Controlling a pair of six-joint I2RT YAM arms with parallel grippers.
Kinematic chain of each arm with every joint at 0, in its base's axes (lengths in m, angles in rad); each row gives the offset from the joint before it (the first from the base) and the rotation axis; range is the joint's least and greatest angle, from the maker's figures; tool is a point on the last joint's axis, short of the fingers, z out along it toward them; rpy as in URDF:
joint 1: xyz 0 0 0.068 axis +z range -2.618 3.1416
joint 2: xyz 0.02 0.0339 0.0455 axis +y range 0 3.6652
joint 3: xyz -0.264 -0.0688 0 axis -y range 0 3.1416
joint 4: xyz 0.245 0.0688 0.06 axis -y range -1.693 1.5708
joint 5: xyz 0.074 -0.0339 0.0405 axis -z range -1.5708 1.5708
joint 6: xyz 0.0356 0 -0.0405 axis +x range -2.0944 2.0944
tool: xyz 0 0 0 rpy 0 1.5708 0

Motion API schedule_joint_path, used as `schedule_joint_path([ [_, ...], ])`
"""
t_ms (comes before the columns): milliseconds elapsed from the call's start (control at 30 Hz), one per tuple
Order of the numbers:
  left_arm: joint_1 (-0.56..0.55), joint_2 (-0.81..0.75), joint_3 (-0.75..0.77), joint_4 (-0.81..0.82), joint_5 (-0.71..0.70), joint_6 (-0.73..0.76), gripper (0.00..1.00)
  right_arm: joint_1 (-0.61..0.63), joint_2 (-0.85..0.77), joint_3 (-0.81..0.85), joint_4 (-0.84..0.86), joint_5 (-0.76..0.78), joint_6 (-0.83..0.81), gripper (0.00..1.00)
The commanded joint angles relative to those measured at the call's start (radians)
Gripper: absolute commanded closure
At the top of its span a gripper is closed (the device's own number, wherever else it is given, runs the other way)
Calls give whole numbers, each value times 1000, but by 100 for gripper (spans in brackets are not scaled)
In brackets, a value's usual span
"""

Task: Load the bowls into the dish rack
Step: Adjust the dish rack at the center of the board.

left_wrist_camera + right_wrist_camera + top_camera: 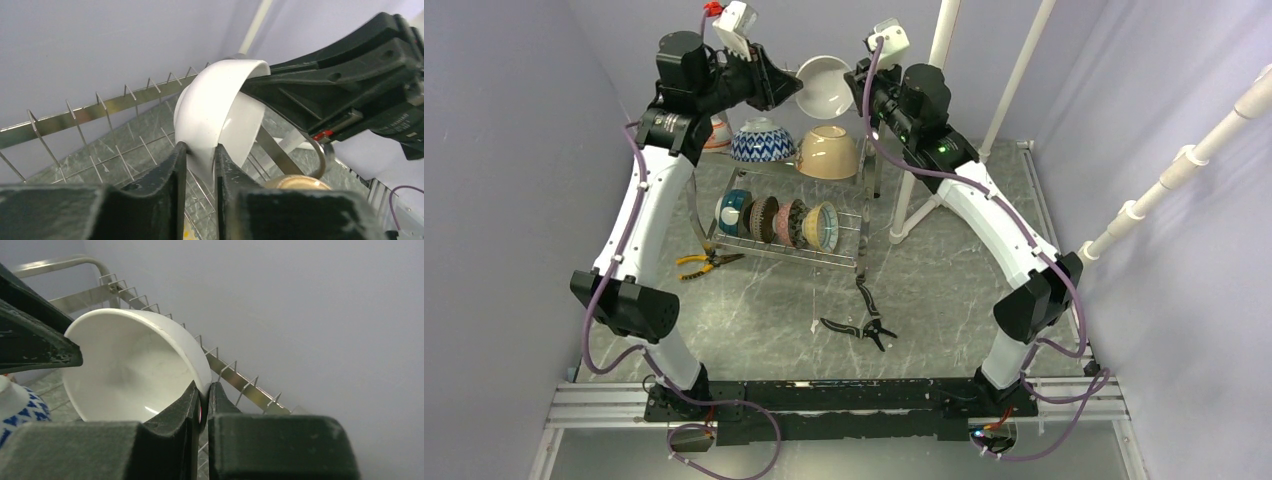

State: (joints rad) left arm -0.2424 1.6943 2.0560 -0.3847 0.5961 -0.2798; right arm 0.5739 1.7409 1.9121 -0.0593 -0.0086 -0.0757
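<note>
A plain white bowl (826,88) hangs on its side above the top tier of the dish rack (776,253), held from both sides. My left gripper (789,88) is shut on its rim, one finger outside the wall and one inside, as the left wrist view shows (200,150). My right gripper (856,80) pinches the opposite rim (203,387). On the top tier below sit a red-patterned bowl (717,133), a blue-white zigzag bowl (762,140) and a tan bowl (829,152). Several patterned bowls (779,220) stand on edge in the lower tier.
The rack's prong rail (100,107) runs just behind the white bowl. Yellow-handled pliers (707,262) lie left of the rack and a black clamp tool (861,325) lies in front of it. White pipes (944,40) stand behind the right arm, near the purple walls.
</note>
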Motion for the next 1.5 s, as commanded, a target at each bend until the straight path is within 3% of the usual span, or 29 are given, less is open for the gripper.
schedule_joint_path([
  [0,1,18,-16,99,-76,45,84,-3,-69,-26,117,-16,-10,100],
  [100,-8,24,-48,149,-114,74,97,-3,-82,-67,154,-13,-17,99],
  [267,-28,38,-76,249,-157,123,97,-3,-83,-86,161,-18,-46,98],
  [400,-43,53,-75,274,-202,165,97,-3,-92,-111,188,-4,-62,92],
  [533,-58,45,-100,296,-247,213,97,-3,-101,-120,185,-12,-65,79],
  [633,-64,25,-135,337,-301,220,97,-3,-123,-150,200,-23,-51,57],
  [733,-64,12,-154,366,-351,222,98,-4,-141,-167,200,-43,-35,48],
  [1000,-88,-34,-234,482,-413,267,97,-15,-141,-121,150,-70,32,47],
  [1267,-146,-89,-365,699,-460,463,98,-48,-63,74,-31,-244,202,47],
  [1467,-188,-75,-339,719,-471,606,98,-48,-52,112,-61,-279,254,48],
])
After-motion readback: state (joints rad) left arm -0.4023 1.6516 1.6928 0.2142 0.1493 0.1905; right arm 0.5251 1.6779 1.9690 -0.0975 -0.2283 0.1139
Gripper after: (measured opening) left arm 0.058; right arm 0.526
